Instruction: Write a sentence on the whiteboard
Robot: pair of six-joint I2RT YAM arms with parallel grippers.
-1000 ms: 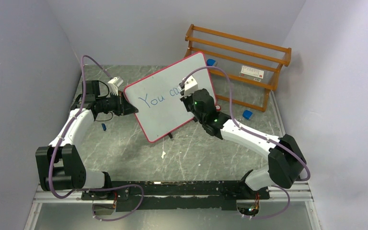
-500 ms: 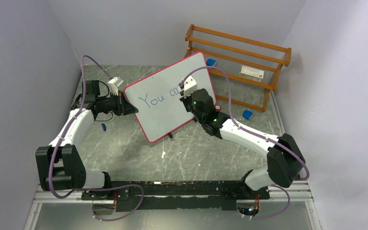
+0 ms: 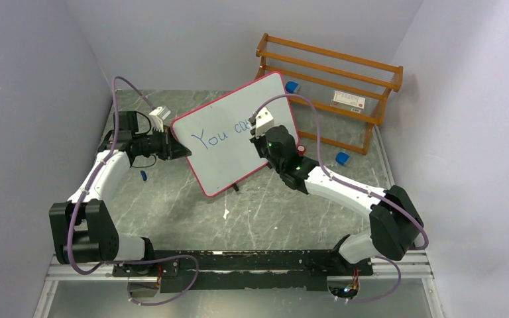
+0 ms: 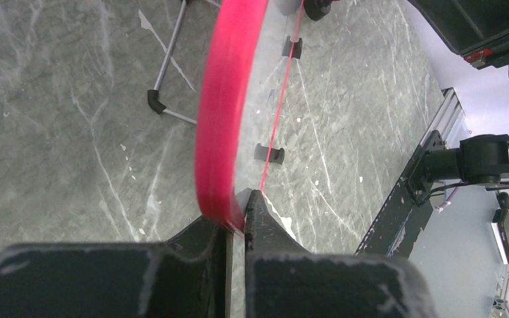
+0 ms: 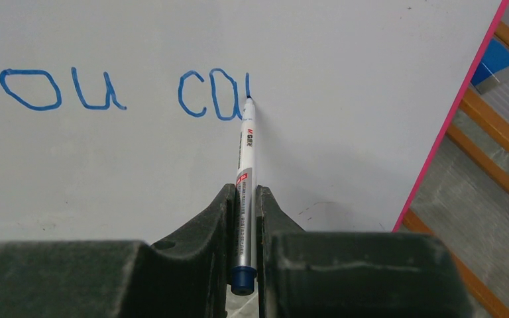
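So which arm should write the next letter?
The right arm: the right gripper pinches the silver marker pen, tip touching the blue handwritten sentence. The left gripper clamps the edge of the pink-framed white whiteboard.

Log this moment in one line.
left end effector: clamped on whiteboard edge | right end effector: gripping marker | tip: touching whiteboard | sentence: "You ca", unfinished

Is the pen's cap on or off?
Off. The marker in the right hand has its bare tip touching the whiteboard, at the end of the unfinished blue sentence.
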